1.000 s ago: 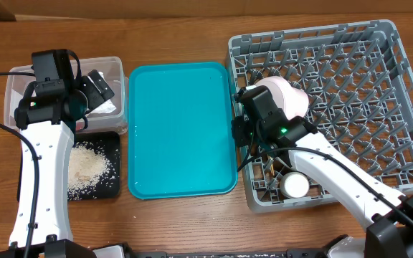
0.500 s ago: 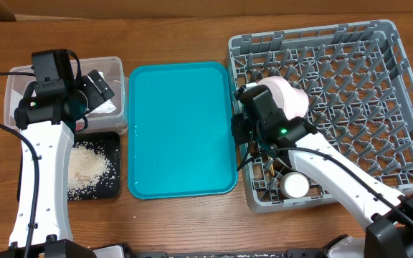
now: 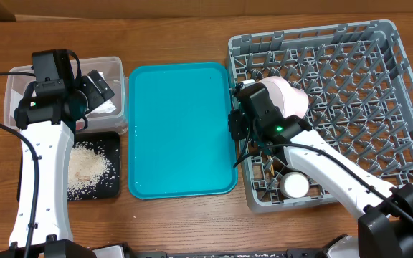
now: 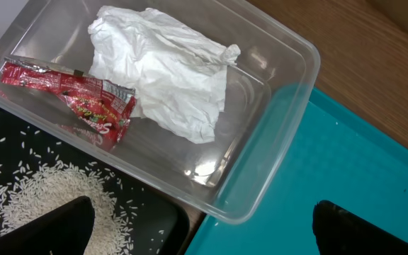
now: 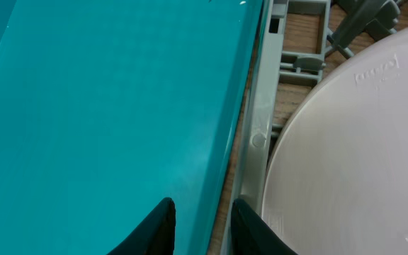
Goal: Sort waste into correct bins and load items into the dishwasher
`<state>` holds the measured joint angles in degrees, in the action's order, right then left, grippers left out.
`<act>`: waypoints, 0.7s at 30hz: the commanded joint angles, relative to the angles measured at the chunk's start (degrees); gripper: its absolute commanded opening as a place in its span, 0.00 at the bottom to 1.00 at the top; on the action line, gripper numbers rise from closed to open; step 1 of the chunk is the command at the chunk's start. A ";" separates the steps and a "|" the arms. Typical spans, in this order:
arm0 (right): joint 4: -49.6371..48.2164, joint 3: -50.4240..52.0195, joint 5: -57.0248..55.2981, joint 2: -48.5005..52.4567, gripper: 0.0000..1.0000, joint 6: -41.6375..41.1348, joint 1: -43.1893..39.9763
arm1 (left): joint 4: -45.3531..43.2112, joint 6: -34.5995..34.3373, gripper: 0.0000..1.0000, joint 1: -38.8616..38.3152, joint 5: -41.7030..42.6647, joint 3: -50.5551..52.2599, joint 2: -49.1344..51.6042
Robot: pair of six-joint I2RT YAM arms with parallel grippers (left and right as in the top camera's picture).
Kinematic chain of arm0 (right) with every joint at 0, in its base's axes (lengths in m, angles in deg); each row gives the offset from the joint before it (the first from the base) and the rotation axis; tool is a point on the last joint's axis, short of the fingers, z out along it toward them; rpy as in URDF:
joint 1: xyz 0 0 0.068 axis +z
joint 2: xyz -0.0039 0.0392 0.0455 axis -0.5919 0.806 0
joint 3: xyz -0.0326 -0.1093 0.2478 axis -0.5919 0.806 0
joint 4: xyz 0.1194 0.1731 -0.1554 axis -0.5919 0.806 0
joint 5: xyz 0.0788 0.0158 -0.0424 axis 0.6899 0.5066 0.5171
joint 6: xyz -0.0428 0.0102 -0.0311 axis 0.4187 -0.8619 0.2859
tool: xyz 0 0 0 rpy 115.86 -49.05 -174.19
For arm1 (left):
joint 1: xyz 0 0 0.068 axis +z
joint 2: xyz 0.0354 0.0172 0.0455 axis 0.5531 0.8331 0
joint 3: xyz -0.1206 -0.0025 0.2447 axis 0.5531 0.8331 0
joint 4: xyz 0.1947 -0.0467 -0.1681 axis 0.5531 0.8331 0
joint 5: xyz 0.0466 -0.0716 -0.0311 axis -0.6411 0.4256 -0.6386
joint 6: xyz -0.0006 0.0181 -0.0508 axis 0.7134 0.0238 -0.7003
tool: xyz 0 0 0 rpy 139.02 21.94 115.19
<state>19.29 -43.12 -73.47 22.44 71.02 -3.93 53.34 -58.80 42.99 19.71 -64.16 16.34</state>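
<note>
A crumpled napkin [image 4: 161, 71] and a red sauce packet [image 4: 83, 103] lie in the clear tub [image 4: 289, 92]. Loose rice [image 3: 86, 166] covers part of the black tray [image 3: 113, 179]. My left gripper [image 4: 204, 230] hangs wide open and holds nothing, above the spot where tub, black tray and teal tray meet. A pale pink plate [image 3: 289, 97] stands on edge in the grey dish rack [image 3: 350, 93]. A cream cup [image 3: 295, 185] sits near the rack's front. My right gripper [image 5: 204, 227] hovers over the rack's left wall [image 5: 261, 120], its jaws slightly apart with nothing between them.
The large teal tray [image 3: 181, 129] lies between the bins and the rack, with nothing on it. A strip of wooden table shows between its right rim and the rack. The pink plate [image 5: 353, 156] stands close to the right of my right fingers.
My right wrist has edged slightly toward the back of the table. The left arm, the bins and the rack's contents have not moved.
</note>
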 commanded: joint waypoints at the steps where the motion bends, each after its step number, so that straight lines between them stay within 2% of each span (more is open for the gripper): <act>1: 0.50 1.18 -2.19 2.89 0.28 -0.28 0.13 | -0.09 -0.55 1.00 -0.04 -0.09 -1.22 -0.17; 4: -0.15 1.18 -5.11 2.89 0.28 -0.26 0.13 | -0.09 -0.55 1.00 -0.04 -0.09 -1.22 -0.17; 16: 1.14 1.18 -5.07 2.89 0.27 -0.28 0.15 | -0.09 -0.55 1.00 -0.04 -0.09 -1.22 -0.17; 21: 0.28 1.18 -4.87 2.89 0.18 -0.48 0.15 | -0.09 -0.55 1.00 -0.04 -0.11 -1.22 -0.17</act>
<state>20.27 -42.11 -77.63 25.37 70.98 -3.87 53.34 -58.80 42.99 19.73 -64.16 16.34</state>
